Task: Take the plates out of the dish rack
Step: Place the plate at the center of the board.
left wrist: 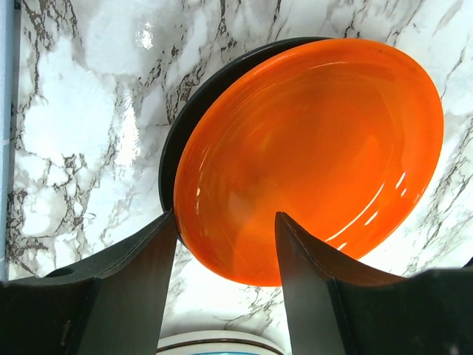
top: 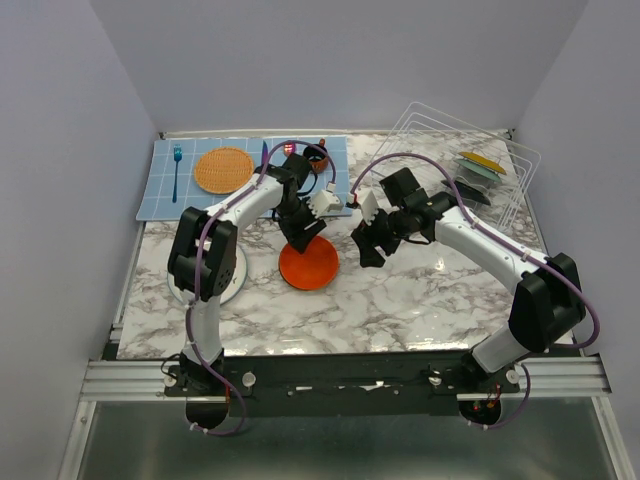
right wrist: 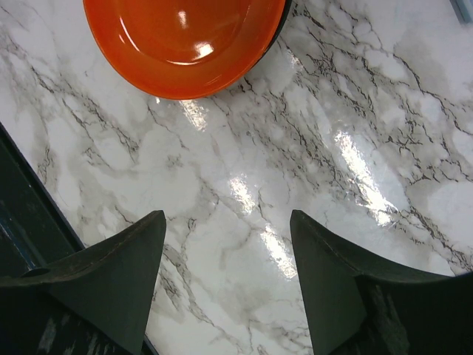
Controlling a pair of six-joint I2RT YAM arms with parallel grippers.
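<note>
Fixed high behind the arm bases (top: 205,378), the top camera looks down and forward over the whole marble table (top: 420,300), near edge to far edge. The left wrist camera points down past the left gripper (left wrist: 225,215), close above the orange-red plate (left wrist: 310,148) at the table's middle. The right wrist camera, also close and tilted down past the right gripper (right wrist: 227,214), shows mostly bare marble, with the same plate's rim along its top edge. All three views share that plate.
</note>
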